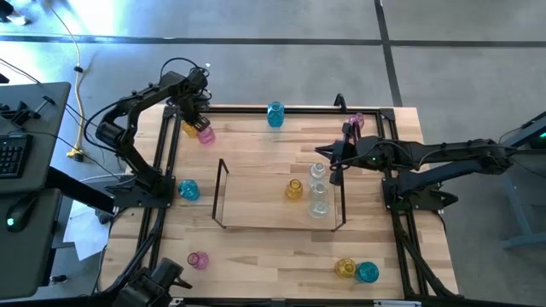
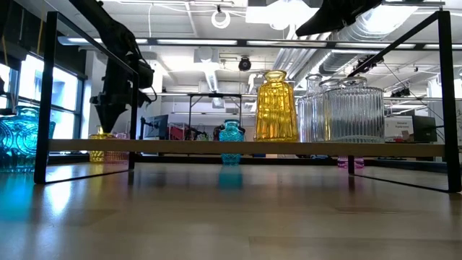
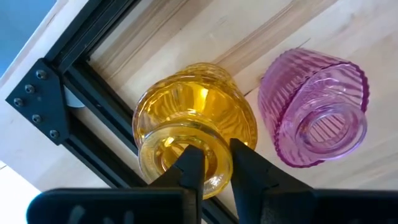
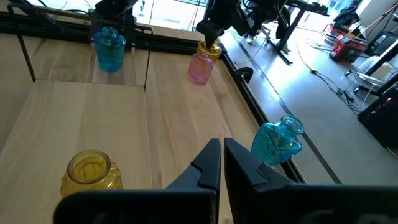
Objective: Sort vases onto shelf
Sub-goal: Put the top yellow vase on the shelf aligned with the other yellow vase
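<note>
At the table's far left corner a yellow vase (image 1: 189, 128) stands upright next to a pink vase (image 1: 206, 135). My left gripper (image 1: 194, 115) points down on the yellow vase (image 3: 193, 118) and is shut on it. The shelf (image 1: 223, 192) sits mid-table and carries a yellow vase (image 1: 294, 189) and three clear vases (image 1: 318, 203). My right gripper (image 1: 335, 164) hangs shut and empty above the shelf's right end. Loose vases stand on the tabletop: teal (image 1: 275, 113), pink (image 1: 357, 122), teal (image 1: 188, 189), pink (image 1: 198, 260), yellow (image 1: 345, 269), teal (image 1: 367, 272). My left gripper has the yellow vase by the rim of its mouth (image 3: 217, 171). One finger (image 3: 189, 165) reaches into the mouth and the other (image 3: 249, 168) stands outside it, with the rim wall between them. The fingers come from above, pointing down. The vase stands upright on the table.
The black metal frame (image 3: 93, 74) runs along the table edge right beside the yellow vase. The pink vase (image 3: 314, 112) stands close on its other side. Bare wood lies between the shelf and the table's near edge.
</note>
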Tool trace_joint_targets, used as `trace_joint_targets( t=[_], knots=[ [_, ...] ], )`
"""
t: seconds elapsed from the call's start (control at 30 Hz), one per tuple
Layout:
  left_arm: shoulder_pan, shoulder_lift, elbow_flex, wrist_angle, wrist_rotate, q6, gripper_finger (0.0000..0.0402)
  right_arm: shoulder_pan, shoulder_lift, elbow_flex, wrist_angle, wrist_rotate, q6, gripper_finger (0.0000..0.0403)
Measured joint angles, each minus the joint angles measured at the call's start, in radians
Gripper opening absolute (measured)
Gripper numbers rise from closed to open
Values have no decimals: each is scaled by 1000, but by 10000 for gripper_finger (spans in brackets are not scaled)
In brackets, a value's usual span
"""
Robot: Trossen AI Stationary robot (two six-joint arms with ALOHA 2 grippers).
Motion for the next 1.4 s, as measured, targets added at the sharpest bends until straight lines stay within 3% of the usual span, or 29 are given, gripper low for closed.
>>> trace_joint_targets(
  t=[0.23, 0.4, 0.57, 0.87, 1.13, 1.4],
  knots=[
    [-6, -7, 28, -30, -8, 20, 40, 0, 0, 0, -1, 0, -1, 2],
    [-26, -34, 148, -103, -106, 21, 40, 0, 0, 0, -1, 0, -2, 2],
    [-79, -60, 301, -179, -138, 26, 40, 0, 0, 0, 0, 0, -2, 2],
    [-343, -63, 482, -202, -123, 63, 40, 0, -8, 0, -8, 0, -50, 2],
    [-581, -52, 501, -84, -43, 55, 40, 0, -104, 0, -18, -79, -80, 2],
    [-740, 22, 501, -16, 28, 55, 40, 0, -166, 0, -39, -86, -63, 2]
  ],
)
